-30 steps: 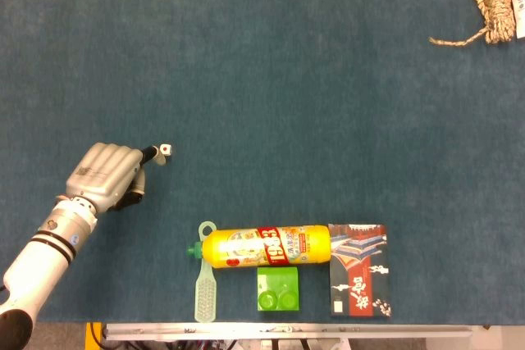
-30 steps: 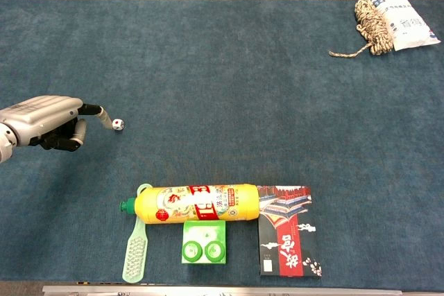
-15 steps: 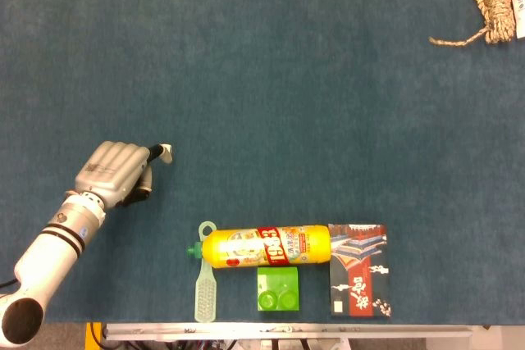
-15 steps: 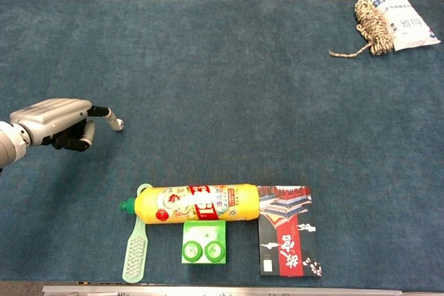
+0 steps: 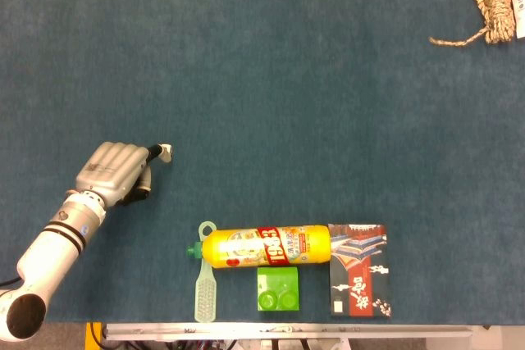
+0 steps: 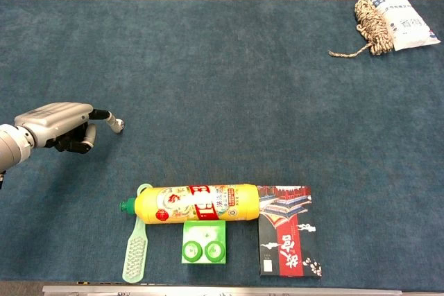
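The left hand (image 6: 59,123) has crept forward since a second ago: its outstretched fingertip now touches the small white die (image 6: 121,126) on the table (image 6: 229,67), other fingers curled, grasping nothing.

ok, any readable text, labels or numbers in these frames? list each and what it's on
Yellow bottle: large red-band characters, too blurred to read reliably; small print unreadable.
Dark booklet: white brush-style characters, not legible.
White bag at the far right: blue print, too small to read.
Small white die at the left hand fingers: markings not readable.
Green brush and green tray: no text seen.
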Controlling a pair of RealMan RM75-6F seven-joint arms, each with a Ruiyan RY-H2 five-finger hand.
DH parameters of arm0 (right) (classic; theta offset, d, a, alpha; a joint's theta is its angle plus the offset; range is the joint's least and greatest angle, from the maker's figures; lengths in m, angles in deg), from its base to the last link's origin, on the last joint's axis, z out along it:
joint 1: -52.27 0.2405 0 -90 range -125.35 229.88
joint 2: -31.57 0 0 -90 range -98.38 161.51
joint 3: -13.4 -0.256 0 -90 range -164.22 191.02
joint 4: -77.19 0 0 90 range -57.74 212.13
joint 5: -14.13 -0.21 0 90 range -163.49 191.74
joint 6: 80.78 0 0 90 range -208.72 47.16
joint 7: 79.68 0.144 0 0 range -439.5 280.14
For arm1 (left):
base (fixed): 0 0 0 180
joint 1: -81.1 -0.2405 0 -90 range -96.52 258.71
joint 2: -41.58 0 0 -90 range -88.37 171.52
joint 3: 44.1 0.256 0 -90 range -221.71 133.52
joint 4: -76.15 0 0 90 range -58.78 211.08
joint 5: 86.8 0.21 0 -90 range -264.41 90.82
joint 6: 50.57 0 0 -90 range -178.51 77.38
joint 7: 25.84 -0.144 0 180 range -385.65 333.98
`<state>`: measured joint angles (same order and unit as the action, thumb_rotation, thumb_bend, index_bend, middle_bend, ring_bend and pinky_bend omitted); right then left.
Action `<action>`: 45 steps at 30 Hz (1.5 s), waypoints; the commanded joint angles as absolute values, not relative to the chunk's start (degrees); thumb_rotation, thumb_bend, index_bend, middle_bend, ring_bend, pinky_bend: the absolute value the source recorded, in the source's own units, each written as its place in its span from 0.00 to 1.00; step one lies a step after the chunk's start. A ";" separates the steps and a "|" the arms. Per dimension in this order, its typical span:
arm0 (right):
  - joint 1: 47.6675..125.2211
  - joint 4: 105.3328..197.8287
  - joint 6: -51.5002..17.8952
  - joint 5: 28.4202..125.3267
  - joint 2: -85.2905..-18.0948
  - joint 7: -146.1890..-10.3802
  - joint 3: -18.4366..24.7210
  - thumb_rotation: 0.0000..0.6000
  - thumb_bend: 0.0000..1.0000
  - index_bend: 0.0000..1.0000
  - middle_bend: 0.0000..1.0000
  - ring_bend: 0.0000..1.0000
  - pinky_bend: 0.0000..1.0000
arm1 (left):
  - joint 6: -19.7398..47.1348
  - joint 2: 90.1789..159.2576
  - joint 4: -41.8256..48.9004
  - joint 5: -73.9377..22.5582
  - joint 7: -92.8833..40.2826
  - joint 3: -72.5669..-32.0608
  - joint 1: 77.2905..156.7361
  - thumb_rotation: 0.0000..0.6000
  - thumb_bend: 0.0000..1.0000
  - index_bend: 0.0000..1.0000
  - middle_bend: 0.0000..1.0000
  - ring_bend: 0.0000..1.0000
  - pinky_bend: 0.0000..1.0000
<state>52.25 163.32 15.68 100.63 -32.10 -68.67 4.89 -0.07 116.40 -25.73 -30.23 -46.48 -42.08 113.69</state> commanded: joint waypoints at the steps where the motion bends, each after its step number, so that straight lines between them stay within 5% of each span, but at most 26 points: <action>1: 52.26 163.32 15.59 100.53 -32.10 -68.62 4.85 1.00 0.39 0.39 0.43 0.36 0.53 | 0.14 116.57 -25.61 -30.14 -46.70 -41.94 113.77 1.00 0.89 0.27 1.00 0.97 1.00; 45: 52.36 163.51 14.99 100.72 -31.97 -68.40 4.98 1.00 0.39 0.39 0.43 0.36 0.53 | 1.79 117.98 -23.65 -32.69 -48.79 -42.29 115.83 1.00 0.89 0.26 1.00 0.98 1.00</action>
